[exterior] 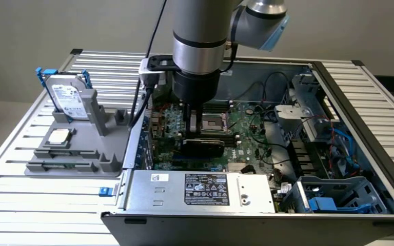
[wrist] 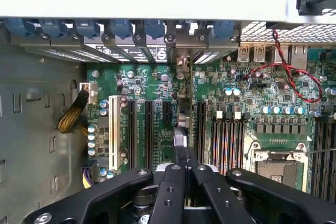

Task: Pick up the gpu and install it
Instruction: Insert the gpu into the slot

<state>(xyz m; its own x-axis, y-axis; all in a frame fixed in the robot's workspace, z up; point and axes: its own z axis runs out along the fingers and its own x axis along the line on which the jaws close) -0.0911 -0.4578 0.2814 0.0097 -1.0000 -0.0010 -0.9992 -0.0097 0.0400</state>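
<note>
The gripper is above the edge-on gpu with empty, closed fingers, hanging directly over the motherboard. The card's long axis is running parallel to the expansion slots (it is sitting between two of them), inside the open computer case.

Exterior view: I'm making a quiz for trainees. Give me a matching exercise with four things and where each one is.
Things:
1. gpu
2. hard drive
3. CPU chip
4. gripper

Places:
A. lying flat on the grey stand
B. inside the computer case, shut on nothing
C. standing upright on the grey stand
D. edge-on over the motherboard, under the gripper

Pairs: 1-D, 2-C, 3-A, 4-B
</note>
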